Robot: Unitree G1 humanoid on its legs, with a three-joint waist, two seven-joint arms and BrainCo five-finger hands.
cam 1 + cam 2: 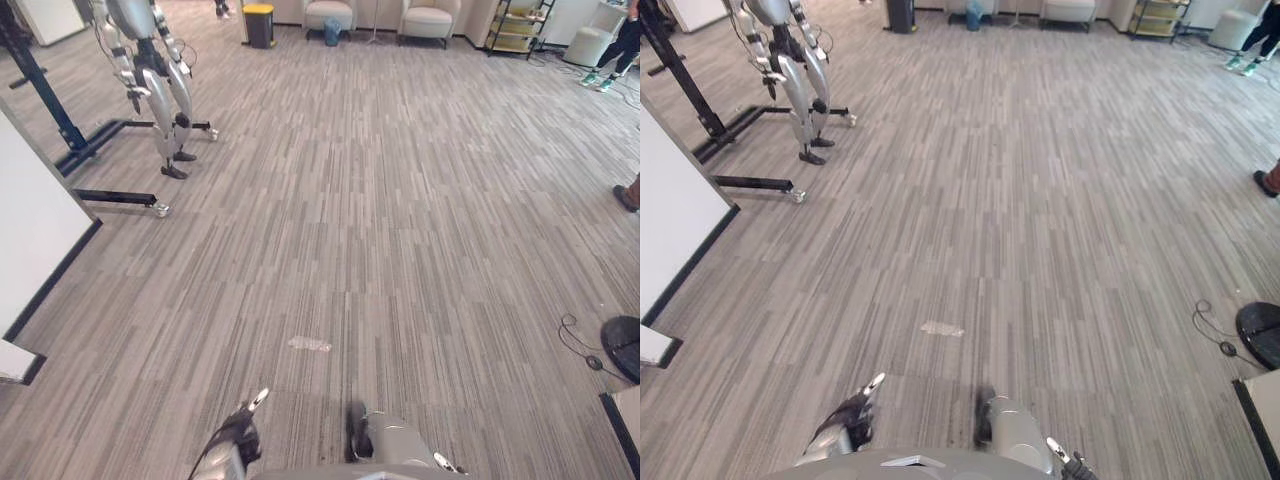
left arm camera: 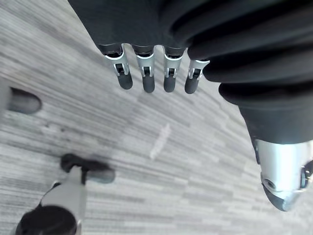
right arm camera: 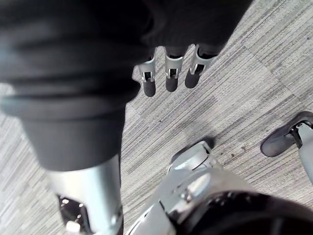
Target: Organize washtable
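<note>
Below the head camera lies open floor (image 1: 400,200): carpet in narrow grey stripes, flat and short-napped, with a small pale scrap (image 1: 309,344) lying on it just ahead of the robot. No washtable, nor anything that belongs on one, can be found in these views, so how the task's things lie cannot be told.

Left robot hand (image 2: 146,73) hangs over the carpet with its silver, dark-tipped fingers straight and relaxed, empty; its thumb (image 2: 281,176) stands apart. Right robot hand (image 3: 168,73) is likewise slack and empty above the floor.

Since both hands carry nothing and no work surface is near, my judgement is that the robot is walking or turning between places. Done well, that means keeping the arms low and close, fingers loose so they catch on nothing, and steering wide of the obstacles.

Those are: at far left, a second humanoid (image 1: 150,70) of smooth silver-grey shells hanging in a dark metal frame (image 1: 60,130) on castors; a white flat panel (image 1: 30,230) with a dark lower edge; at right, a round black base (image 1: 625,345) with a thin cable. Far off stand pale padded chairs (image 1: 428,20), a dark bin with yellow lid (image 1: 258,24), a shelf rack (image 1: 518,25) and a person's legs (image 1: 620,55).
</note>
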